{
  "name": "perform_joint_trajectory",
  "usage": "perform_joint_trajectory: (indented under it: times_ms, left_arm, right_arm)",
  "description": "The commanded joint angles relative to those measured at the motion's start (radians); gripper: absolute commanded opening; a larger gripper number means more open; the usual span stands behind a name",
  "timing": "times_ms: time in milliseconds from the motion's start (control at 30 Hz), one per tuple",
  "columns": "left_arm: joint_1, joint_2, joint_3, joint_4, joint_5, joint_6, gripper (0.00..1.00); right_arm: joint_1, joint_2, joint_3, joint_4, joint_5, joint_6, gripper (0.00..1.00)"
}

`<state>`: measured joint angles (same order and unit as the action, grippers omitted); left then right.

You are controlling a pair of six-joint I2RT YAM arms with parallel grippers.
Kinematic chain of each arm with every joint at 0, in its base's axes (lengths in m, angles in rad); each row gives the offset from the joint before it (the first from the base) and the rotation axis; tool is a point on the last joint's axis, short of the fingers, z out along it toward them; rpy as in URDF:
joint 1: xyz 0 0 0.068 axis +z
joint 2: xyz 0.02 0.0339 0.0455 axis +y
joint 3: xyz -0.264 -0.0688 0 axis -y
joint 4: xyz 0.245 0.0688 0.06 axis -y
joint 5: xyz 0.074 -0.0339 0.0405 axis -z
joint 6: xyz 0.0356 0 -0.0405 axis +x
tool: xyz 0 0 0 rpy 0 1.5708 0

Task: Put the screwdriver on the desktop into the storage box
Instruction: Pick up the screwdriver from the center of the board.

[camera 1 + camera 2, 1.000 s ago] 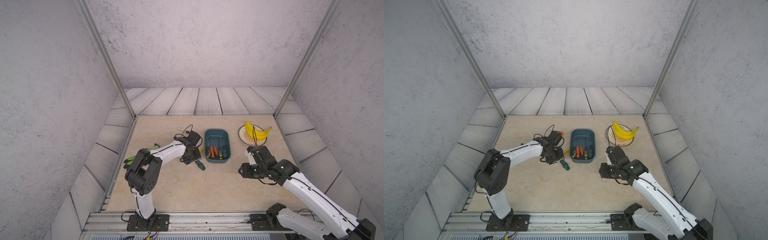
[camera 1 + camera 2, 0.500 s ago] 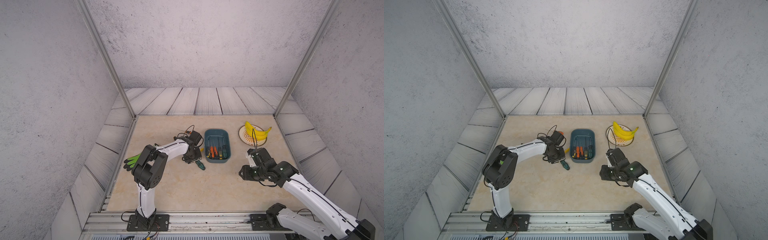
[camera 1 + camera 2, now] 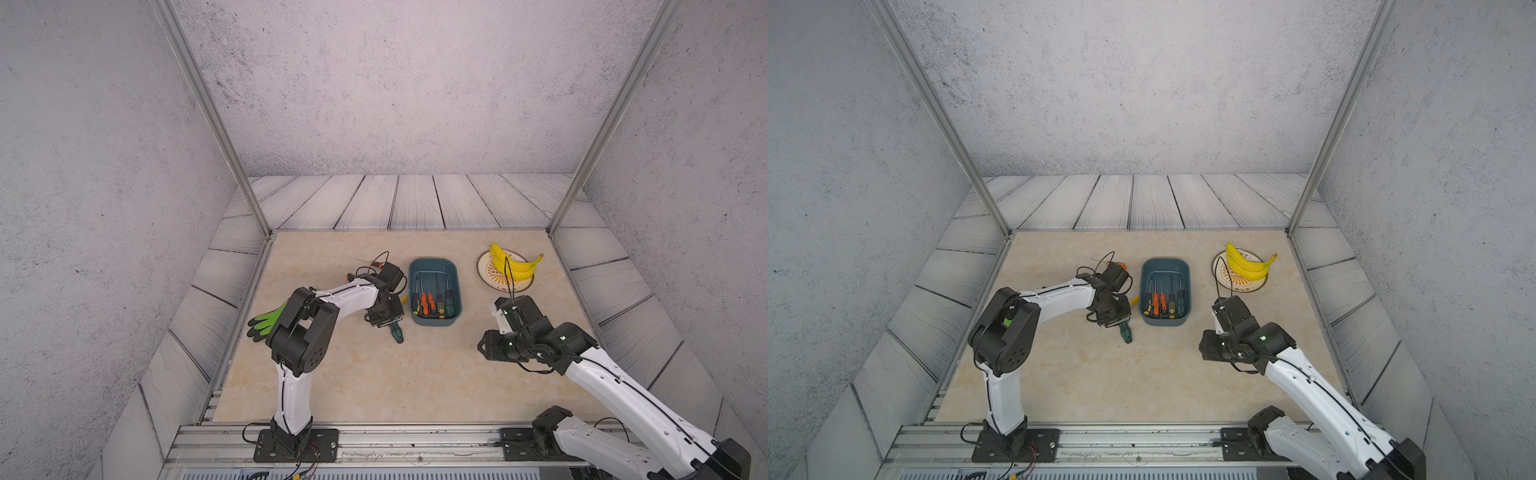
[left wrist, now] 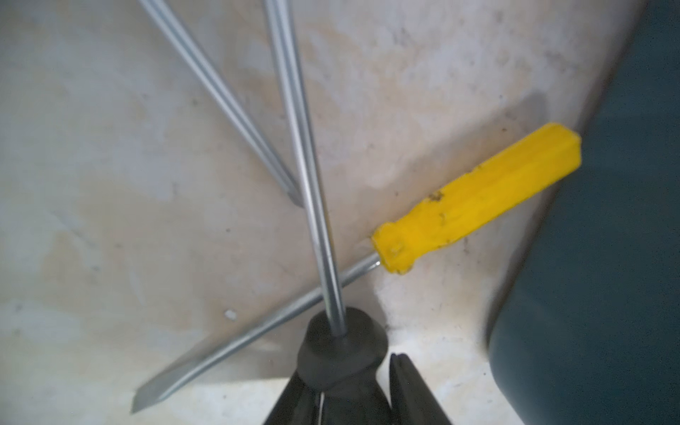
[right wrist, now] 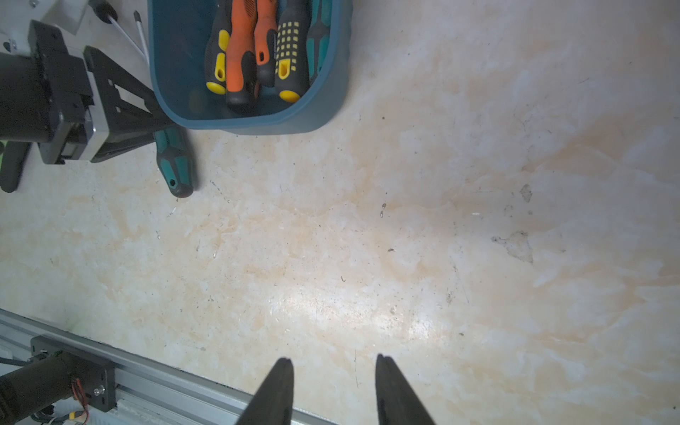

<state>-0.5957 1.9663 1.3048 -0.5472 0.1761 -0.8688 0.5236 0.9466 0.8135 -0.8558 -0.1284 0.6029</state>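
**Grasp stage.** The left end effector [image 3: 390, 323] is hanging low just beside the storage box [image 3: 435, 323], on its left-arm side. Its fingers [image 4: 412, 393] are straddling the black collar of a green-handled screwdriver [image 5: 173, 162], which is lying on the surface [image 3: 374, 374]. The jaws are standing narrow around the collar; whether they are already pinching it cannot be told. Taking the tool at the collar is probably keeping handle and shaft balanced for the short lift over the box wall.

Its shaft is crossing over that of a yellow-handled screwdriver [image 4: 478, 198], whose handle end is lying just beside the box, so a lift is risking a nudge to it. The right end effector [image 5: 333, 368] is hovering partly open and empty over bare surface on the box's opposite side, likely keeping out of the way.

The box is holding five screwdrivers [image 5: 250, 55] side by side, handles gathered at one short end. Bare floor is showing along the wall nearest the left end effector.
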Motion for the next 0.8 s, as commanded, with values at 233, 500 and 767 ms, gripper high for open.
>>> perform_joint_trajectory:
  times_ms: [233,500,767]
  left_arm:
    - [0.007,-0.021,-0.003,-0.043,0.002,0.017,0.09]
    - [0.006,-0.168,0.011,-0.095,-0.026,0.036,0.0]
    - [0.001,-0.368,-0.047,-0.084,-0.007,0.034,0.0]
  right_arm:
    - [0.002,-0.007,0.001,0.001,0.01,0.012,0.41]
    - [0.001,-0.003,0.013,0.026,-0.031,-0.009,0.43]
    - [0.002,-0.026,0.029,0.191,-0.194,-0.019,0.5]
